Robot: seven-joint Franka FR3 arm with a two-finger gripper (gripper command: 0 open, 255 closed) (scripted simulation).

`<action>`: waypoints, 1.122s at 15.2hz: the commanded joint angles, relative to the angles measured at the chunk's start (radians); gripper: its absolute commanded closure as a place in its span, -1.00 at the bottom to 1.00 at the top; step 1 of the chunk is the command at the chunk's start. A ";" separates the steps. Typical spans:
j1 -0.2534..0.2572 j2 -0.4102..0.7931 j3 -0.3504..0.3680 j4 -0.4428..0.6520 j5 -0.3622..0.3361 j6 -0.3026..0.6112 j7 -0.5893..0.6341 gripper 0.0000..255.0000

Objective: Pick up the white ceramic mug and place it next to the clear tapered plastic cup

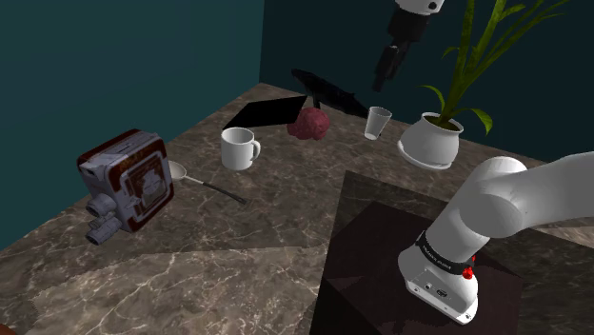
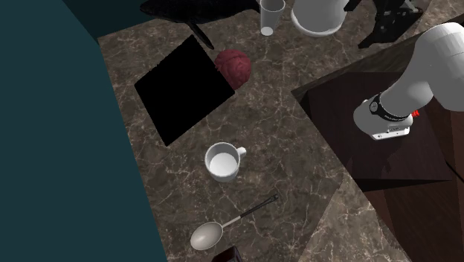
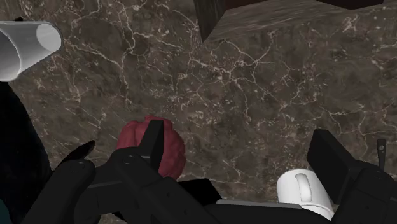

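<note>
The claw [image 1: 386,74] hangs spread and empty, high above bare countertop. The mug [image 1: 238,149] stands upright on the worktop [image 1: 286,209], well apart from the cup. Best to descend over its rim away from the handle, fingers straddling the wall, then close.

A home, seemingly a kitchen corner: a dark marbled stone countertop [image 1: 276,205] spreads beneath the claw [image 1: 385,78], with teal walls [image 1: 124,57] behind it, a potted plant [image 1: 433,141] near it, and a mug [image 1: 238,148] and spoon [image 1: 178,171] farther off.
</note>
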 commanded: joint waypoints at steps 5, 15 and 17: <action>0.010 0.099 0.051 -0.001 0.036 0.088 0.077 -1.00; 0.022 0.408 0.173 0.087 0.077 0.286 0.262 -1.00; 0.023 0.477 0.195 0.120 0.074 0.319 0.300 -1.00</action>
